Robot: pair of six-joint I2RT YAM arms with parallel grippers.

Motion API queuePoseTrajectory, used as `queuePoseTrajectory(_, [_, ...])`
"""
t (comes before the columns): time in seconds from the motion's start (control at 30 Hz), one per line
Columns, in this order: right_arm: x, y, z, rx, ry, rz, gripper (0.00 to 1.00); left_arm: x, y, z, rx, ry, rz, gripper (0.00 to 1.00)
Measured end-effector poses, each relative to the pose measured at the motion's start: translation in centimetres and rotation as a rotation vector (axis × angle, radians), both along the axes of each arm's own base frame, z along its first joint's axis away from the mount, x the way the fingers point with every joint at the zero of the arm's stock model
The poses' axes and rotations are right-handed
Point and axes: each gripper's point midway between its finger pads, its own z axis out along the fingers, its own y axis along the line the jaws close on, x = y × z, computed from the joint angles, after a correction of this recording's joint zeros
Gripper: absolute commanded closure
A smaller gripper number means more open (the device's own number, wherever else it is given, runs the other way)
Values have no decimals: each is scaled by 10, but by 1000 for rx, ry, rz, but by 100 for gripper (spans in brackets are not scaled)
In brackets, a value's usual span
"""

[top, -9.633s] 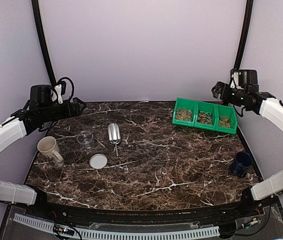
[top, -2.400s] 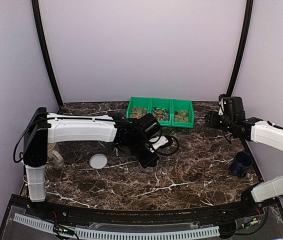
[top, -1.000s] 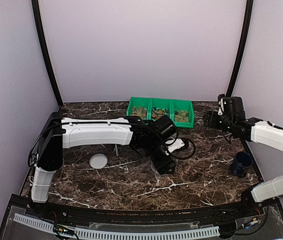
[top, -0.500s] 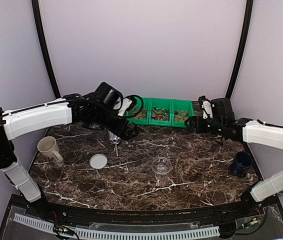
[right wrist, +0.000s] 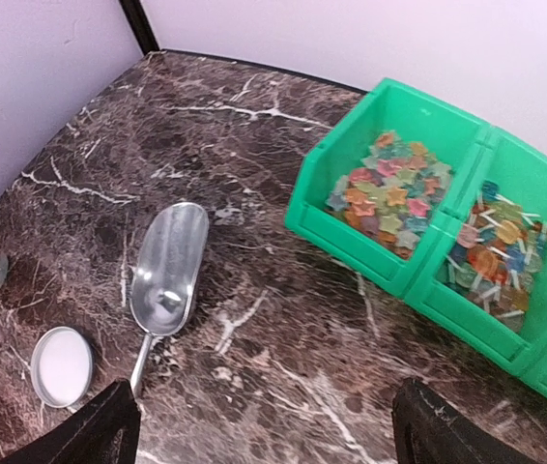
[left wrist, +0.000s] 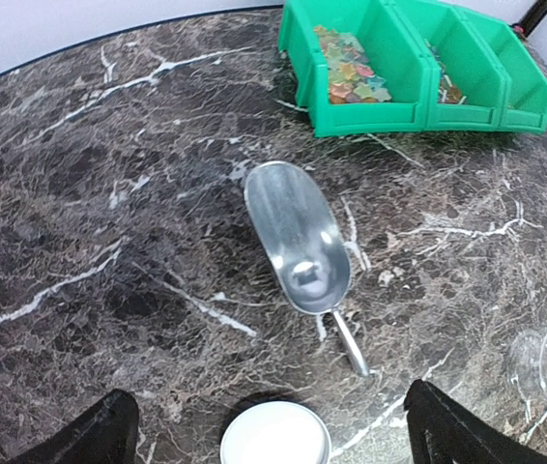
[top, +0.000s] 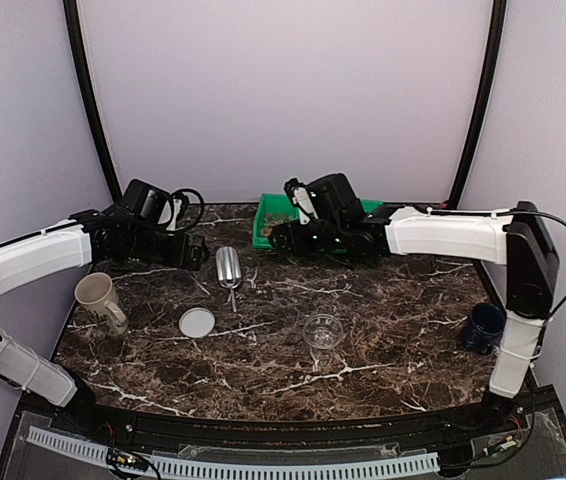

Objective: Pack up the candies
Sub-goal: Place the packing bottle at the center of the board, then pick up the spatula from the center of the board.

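Candies [right wrist: 389, 198] heaped in green bin [right wrist: 351, 253] compartments at worktop [left wrist: 109, 242] rear, my left claw [left wrist: 273, 430] spread wide, empty, near metal scoop [left wrist: 293, 232], my right claw [right wrist: 273, 425] likewise wide, empty, by that bin

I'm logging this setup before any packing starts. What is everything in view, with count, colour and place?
table: one, dark marble with white veins, under everything.
bin: one, green, three compartments, far side of the table.
candies: many, mixed orange, green, yellow and blue, inside the bin.
scoop: one, silver metal, empty, lying left of centre.
lid: one, white, round, just nearer than the scoop's handle.
cup: one, clear plastic, near the table's centre.
beige mug: one, left edge.
blue mug: one, dark, right edge.
left gripper: one, black, open, empty, left of the scoop.
right gripper: one, black, open, empty, at the bin's left end.
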Motion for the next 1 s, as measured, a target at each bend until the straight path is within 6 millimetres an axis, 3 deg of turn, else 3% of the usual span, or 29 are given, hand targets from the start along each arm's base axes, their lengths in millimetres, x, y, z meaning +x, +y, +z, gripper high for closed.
queuePoseTrajectory(0.13, [7,46,-20,-22,33,35,13,4,20,-12,-7,35,60,1])
queuePoseTrajectory(0.27, [6,76,-47,-56,79,65,14,5,39,-4,-34,14,110,1])
queuePoseTrajectory(0.4, [-4,107,-70,-78,118,103,16,3,54,12,-80,-51,156,1])
queuePoseTrajectory(0.53, [-19,129,-89,-83,156,140,17,1,61,9,-105,-74,181,1])
queuePoseTrajectory(0.8, [-41,139,-127,-150,216,176,19,5,67,4,-124,-69,208,1])
queuePoseTrajectory(1.0, [-39,132,-148,-200,229,144,26,8,68,6,-147,-73,212,1])
